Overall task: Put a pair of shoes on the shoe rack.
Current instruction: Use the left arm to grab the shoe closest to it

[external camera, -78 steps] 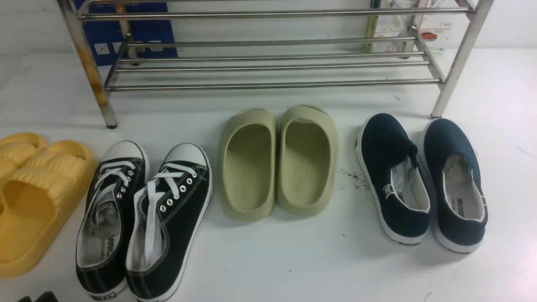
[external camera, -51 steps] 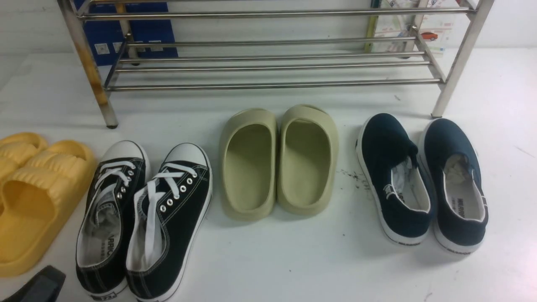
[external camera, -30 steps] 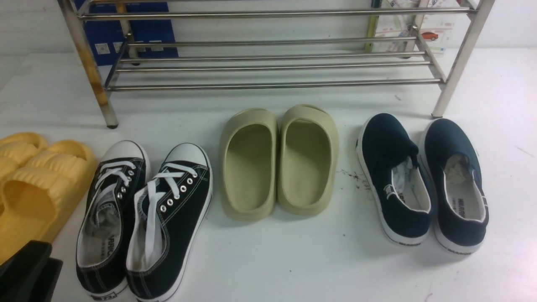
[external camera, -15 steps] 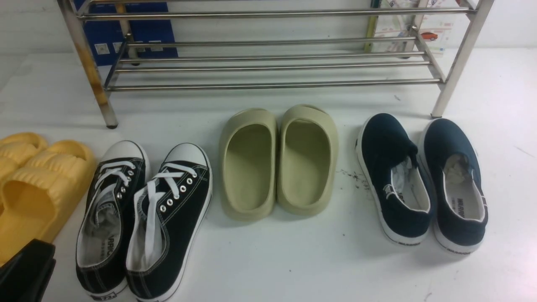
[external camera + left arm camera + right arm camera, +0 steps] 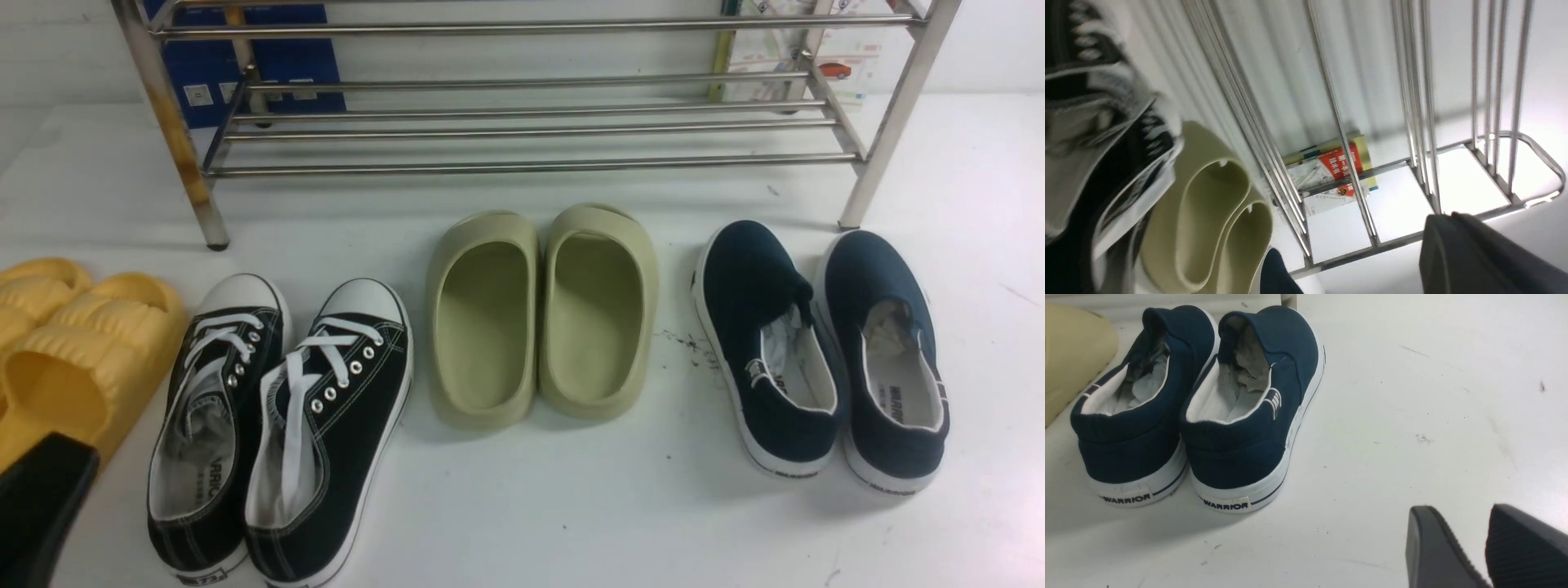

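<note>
Both grippers are empty. The left gripper (image 5: 49, 469), a smooth matte black wedge low at the left edge of the front view, has its jaws closed together. Its own wrist view shows two dark fingers pressed together. The right gripper (image 5: 1458, 514) appears only in the right wrist view, where two ribbed black rubber pads (image 5: 1527, 547) stand apart above the scuffed white surface (image 5: 1412, 396).

Just beside the left gripper, the pair of black canvas lace-up sneakers (image 5: 277, 433) stands on that surface in front of the low silver shoe rack (image 5: 531, 167) of thin round steel bars, not on it. They have glossy white rubber toe caps, flat white laces and white stitching.

Ridged yellow foam slides (image 5: 73, 359) lie to their left. Smooth olive-green moulded slides (image 5: 482, 327) lie to their right, then navy canvas slip-ons (image 5: 767, 343) with white soles.

The right wrist view alone shows the slip-ons' heel labels reading WARRIOR and crumpled paper inside. The blurred left wrist view shows a red-and-white printed box (image 5: 1331, 171) behind the rack bars.
</note>
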{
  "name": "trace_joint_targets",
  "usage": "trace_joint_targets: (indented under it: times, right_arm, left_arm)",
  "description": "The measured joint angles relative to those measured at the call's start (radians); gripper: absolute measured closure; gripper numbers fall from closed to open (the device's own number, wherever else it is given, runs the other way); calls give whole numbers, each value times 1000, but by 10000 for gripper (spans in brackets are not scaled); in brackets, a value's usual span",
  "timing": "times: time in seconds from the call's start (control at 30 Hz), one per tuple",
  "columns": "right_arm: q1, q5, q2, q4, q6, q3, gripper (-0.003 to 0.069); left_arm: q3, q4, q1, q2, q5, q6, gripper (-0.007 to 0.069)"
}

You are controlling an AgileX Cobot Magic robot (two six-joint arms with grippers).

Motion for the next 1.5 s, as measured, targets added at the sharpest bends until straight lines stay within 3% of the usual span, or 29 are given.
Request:
trace_joint_targets:
  times: [0.1, 0.23, 0.5, 0.53, 0.57, 0.67, 0.83, 1.13, 1.27, 1.37, 1.47, 1.5]
  right_arm:
    - [0, 0, 0, 0, 0, 0, 419]
    - [0, 0, 0, 0, 0, 0, 419]
    - [0, 0, 0, 0, 0, 0, 419]
    - [0, 0, 0, 0, 0, 0, 419]
    - [0, 0, 0, 0, 0, 0, 419]
    - [0, 0, 0, 0, 0, 0, 419]
    - [0, 0, 0, 0, 0, 0, 419]
    - [0, 0, 0, 0, 0, 0, 419]
    - [0, 0, 0, 0, 0, 0, 419]
    - [0, 0, 0, 0, 0, 0, 419]
    - [0, 0, 0, 0, 0, 0, 419]
    - [0, 0, 0, 0, 0, 0, 419]
  left_arm:
    - [-92, 30, 0, 0, 49, 139, 638]
    - [-241, 177, 0, 112, 162, 173, 638]
    - [-647, 851, 0, 625, 684, -2, 638]
    - [-656, 867, 0, 638, 713, -10, 638]
    - [-716, 984, -4, 722, 803, -35, 638]
    - [-806, 1135, -39, 871, 908, -100, 638]
    - [-858, 1255, -119, 1069, 927, -229, 638]
    - [-862, 1452, -133, 1349, 878, -495, 628]
    - [-862, 1500, -133, 1442, 821, -577, 504]
    - [-862, 1501, -133, 1475, 791, -586, 419]
    - [-862, 1501, -132, 1534, 740, -592, 274]
    - [-862, 1501, -130, 1534, 738, -592, 268]
